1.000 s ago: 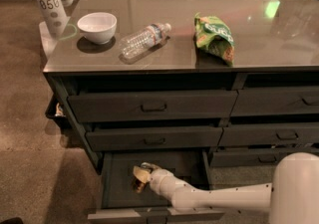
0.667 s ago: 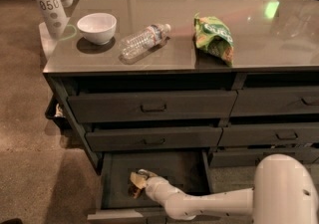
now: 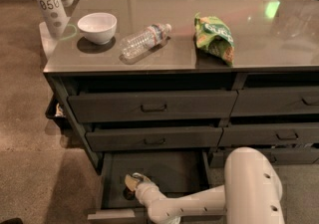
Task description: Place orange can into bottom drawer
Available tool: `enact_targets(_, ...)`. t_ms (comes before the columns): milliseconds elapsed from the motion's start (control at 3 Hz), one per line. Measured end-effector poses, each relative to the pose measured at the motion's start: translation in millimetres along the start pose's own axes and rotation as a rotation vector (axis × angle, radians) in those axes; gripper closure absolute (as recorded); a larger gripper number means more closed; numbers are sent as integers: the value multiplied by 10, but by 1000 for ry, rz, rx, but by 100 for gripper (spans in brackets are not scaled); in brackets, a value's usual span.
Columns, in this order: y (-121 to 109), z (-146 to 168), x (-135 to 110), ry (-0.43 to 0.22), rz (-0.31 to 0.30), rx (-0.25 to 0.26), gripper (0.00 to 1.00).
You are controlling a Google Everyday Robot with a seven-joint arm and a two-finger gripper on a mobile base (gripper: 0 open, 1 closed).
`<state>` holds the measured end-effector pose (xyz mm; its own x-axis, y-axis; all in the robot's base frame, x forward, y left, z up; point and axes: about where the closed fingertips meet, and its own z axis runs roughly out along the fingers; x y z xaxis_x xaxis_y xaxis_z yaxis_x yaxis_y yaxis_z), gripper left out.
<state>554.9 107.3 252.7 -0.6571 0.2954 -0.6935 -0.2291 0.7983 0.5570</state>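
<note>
The bottom drawer (image 3: 172,170) of the left column is pulled open and its dark floor shows. My white arm reaches from the lower right down into it. My gripper (image 3: 132,183) is low inside the drawer, near its left front corner. A small tan-orange shape (image 3: 130,181) sits right at the gripper's tip; it is the gripper's own finger, and the dark shape just below it is the orange can. I cannot tell whether it rests on the drawer floor.
On the countertop lie a white bowl (image 3: 97,26), a clear plastic bottle (image 3: 144,41) on its side and a green snack bag (image 3: 215,36). The two drawers above (image 3: 152,106) stand slightly out. A white post marked 050 (image 3: 48,0) stands at the far left.
My arm has swung left and toward the drawer's front; the gripper with the tan-orange shape now sits lower and nearer the left front corner.
</note>
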Motion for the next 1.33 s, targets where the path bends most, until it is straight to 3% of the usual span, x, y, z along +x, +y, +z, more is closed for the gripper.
enact_targets(667, -167, 313, 10, -75, 99, 240, 100)
enact_targets(1000, -248, 427, 76, -64, 114, 270, 100)
enact_targets(1333, -339, 495, 200, -31, 126, 266, 82)
